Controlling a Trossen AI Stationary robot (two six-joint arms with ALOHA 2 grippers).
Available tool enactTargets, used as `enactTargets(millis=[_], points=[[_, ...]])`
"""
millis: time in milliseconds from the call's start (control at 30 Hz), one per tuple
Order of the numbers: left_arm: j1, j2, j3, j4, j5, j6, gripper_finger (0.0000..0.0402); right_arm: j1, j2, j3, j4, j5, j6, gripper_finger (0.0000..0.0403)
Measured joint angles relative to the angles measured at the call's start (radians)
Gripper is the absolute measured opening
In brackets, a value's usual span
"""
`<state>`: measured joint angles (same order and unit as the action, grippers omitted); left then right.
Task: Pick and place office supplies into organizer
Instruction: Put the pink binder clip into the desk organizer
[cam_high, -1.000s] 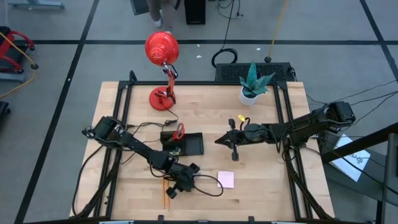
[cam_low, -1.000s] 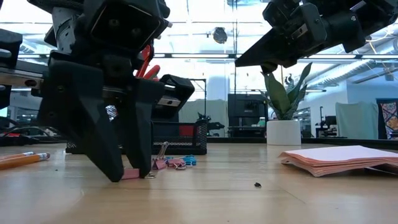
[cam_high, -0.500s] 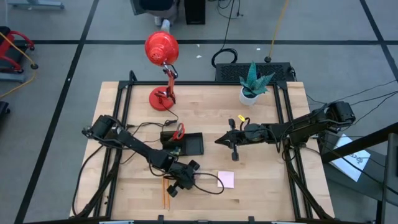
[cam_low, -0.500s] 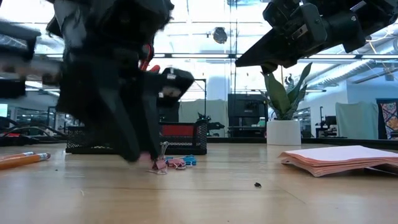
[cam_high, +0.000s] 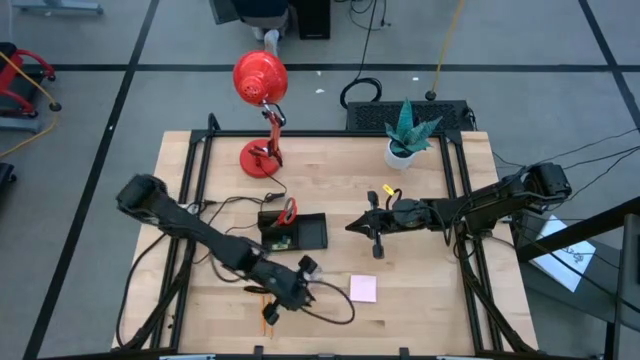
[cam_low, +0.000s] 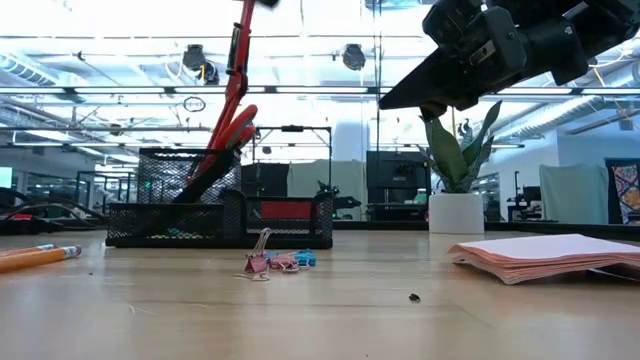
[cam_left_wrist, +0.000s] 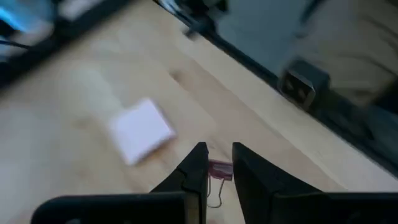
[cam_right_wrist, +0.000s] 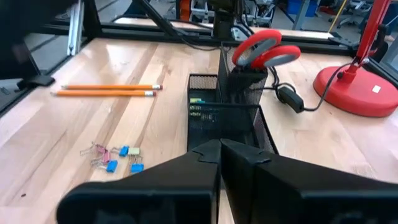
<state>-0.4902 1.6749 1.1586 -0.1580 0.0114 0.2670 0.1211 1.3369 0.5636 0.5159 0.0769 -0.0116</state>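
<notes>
My left gripper (cam_high: 306, 268) hangs above the table's near middle, shut on a pink binder clip (cam_left_wrist: 219, 169); it is above the low view's frame. More small pink and blue clips (cam_low: 277, 262) lie on the wood. The black mesh organizer (cam_high: 303, 232) holds red-handled scissors (cam_high: 287, 210) standing upright. Two orange pencils (cam_right_wrist: 106, 90) and a pink sticky pad (cam_high: 363, 288) lie flat. My right gripper (cam_high: 376, 243) waits shut, above the table to the right of the organizer. My left gripper pinches the pink clip's body (cam_left_wrist: 220, 167) between its two fingertips (cam_left_wrist: 198, 163), slanting down from the table's left. The clip is lifted clear of the table, and its wire handle (cam_left_wrist: 214, 198) points back between the fingers.
A red desk lamp (cam_high: 262, 120) and a potted plant (cam_high: 406, 135) stand along the far edge. A cable (cam_high: 330, 305) loops above the wood near the left gripper. Bare wood lies between the sticky pad and the table's right edge.
My left gripper has risen from the table, out of the low view, taking one pink clip up with it. The other clips stay where they lay.
</notes>
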Motion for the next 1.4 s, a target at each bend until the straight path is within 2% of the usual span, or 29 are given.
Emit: enactTargets(millis=[233, 367, 500, 633, 700, 900, 1033, 1200, 1400], points=[[0.007, -0.21, -0.014, -0.202, -0.233, -0.092, 0.0062, 0.004, 0.0, 0.0, 0.003, 0.0, 0.004, 0.0004], [0.024, -0.301, -0.068, -0.28, -0.307, -0.188, 0.0063, 0.004, 0.0, 0.0, 0.001, 0.0, 0.004, 0.0004], [0.024, -0.365, -0.167, -0.218, -0.313, -0.306, 0.0063, 0.004, 0.0, 0.0, -0.007, 0.0, 0.006, 0.0004], [-0.02, -0.384, -0.31, -0.062, -0.332, -0.387, 0.0063, 0.005, 0.0, 0.0, -0.015, 0.0, 0.008, 0.0004], [-0.043, -0.384, -0.381, 0.07, -0.352, -0.409, 0.0063, 0.005, 0.0, 0.0, -0.021, 0.0, 0.008, 0.0004], [-0.092, -0.385, -0.566, 0.328, -0.547, -0.527, 0.0063, 0.005, 0.0, 0.0, -0.021, 0.0, 0.019, 0.0004], [-0.101, -0.385, -0.641, 0.332, -0.637, -0.674, 0.0063, 0.005, 0.0, 0.0, -0.02, 0.0, 0.019, 0.0004], [-0.099, -0.384, -0.682, 0.296, -0.641, -0.789, 0.0062, 0.005, 0.0, 0.0, -0.02, 0.0, 0.019, 0.0004], [-0.067, -0.384, -0.682, 0.21, -0.641, -0.821, 0.0062, 0.005, 0.0, 0.0, -0.019, 0.0, 0.019, 0.0004]])
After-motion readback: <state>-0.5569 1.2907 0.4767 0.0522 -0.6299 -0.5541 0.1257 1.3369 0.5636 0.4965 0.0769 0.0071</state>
